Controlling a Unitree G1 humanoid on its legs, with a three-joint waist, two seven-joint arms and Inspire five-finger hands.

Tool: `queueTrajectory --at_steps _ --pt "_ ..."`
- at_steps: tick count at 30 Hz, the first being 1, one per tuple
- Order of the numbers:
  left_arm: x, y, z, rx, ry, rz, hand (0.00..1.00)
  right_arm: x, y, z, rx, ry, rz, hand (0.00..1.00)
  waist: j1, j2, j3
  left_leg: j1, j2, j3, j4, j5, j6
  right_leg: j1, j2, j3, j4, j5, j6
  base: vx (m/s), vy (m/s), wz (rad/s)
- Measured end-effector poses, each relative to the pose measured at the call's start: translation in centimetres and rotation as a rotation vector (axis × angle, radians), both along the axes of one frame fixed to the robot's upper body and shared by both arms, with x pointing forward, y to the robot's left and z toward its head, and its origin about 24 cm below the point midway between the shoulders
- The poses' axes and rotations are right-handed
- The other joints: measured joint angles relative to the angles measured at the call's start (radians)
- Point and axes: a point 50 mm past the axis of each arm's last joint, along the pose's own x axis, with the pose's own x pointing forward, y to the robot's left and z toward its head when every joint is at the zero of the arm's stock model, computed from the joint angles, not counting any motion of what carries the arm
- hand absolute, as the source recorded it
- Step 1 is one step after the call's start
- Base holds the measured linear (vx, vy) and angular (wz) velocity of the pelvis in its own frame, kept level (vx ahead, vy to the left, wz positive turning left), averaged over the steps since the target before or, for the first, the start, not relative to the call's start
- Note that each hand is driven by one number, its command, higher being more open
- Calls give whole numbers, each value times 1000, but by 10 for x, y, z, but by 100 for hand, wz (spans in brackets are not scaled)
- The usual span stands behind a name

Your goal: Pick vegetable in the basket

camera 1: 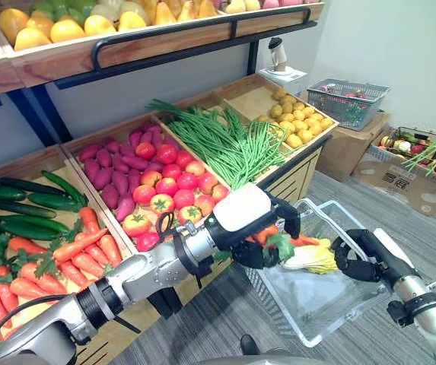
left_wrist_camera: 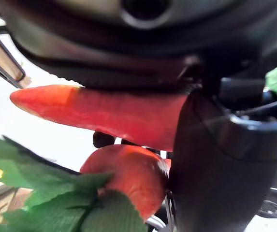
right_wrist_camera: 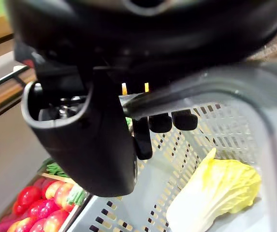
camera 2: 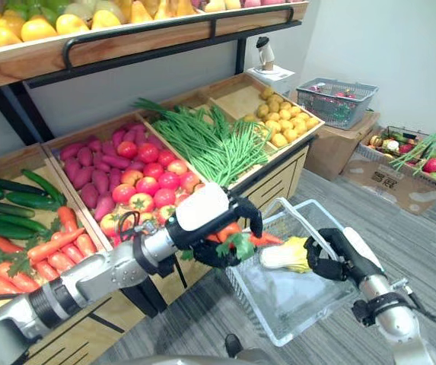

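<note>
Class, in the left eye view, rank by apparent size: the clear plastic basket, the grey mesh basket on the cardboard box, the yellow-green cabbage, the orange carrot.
1. clear plastic basket
2. grey mesh basket, though farther away
3. yellow-green cabbage
4. orange carrot, unsure: the left hand hides most of it

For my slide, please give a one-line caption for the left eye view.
The left robot hand holds carrots over the basket, where a cabbage lies; the right robot hand grips its handle.

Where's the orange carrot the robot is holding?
In the left eye view, the orange carrot sits in the curled left hand, at the clear plastic basket's left edge, beside the yellow-white cabbage inside.
</note>
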Motion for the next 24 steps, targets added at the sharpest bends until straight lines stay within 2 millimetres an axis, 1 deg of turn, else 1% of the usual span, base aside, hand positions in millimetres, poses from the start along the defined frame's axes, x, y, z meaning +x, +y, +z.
queueTrajectory --at_steps 6,10,13,17,19,21,24 --pt "-3 -3 -3 21 23 -18 0 10 0 26 -76 -27 143 0 -27 8 -7 17 -1 24 -8 4 -7 -20 13 5 43 -22 -5 1 -27 -12" --pt "-6 -10 -6 44 40 -54 0 12 3 37 -114 -7 247 0 -32 11 -21 29 -5 42 -20 7 -14 -38 21 7 74 -39 -7 1 -23 -10" --pt "-8 -15 -8 46 46 -75 0 15 5 43 -96 10 309 0 -38 17 -27 31 -6 53 -23 8 -16 -49 25 11 83 -41 -8 9 -13 -13" --pt "-8 -18 -8 40 52 -68 0 20 9 46 -71 19 348 0 -47 18 -28 49 -7 78 -31 11 -20 -49 37 26 94 -41 -7 7 -17 -15" --pt "-9 -20 -8 33 56 -71 0 21 12 47 -58 20 374 0 -58 19 -29 53 -10 82 -36 12 -22 -50 38 30 96 -42 -8 -1 -8 -9" --pt "-12 -23 -12 39 72 -89 0 20 14 48 -64 22 404 0 -69 20 -30 57 -12 85 -37 12 -22 -50 38 31 100 -48 -12 0 0 0" --pt "-16 -26 -22 63 103 -105 0 20 15 48 -70 32 424 0 -77 21 -30 63 -15 93 -39 13 -24 -56 38 28 112 -55 -14 -9 -8 -7"
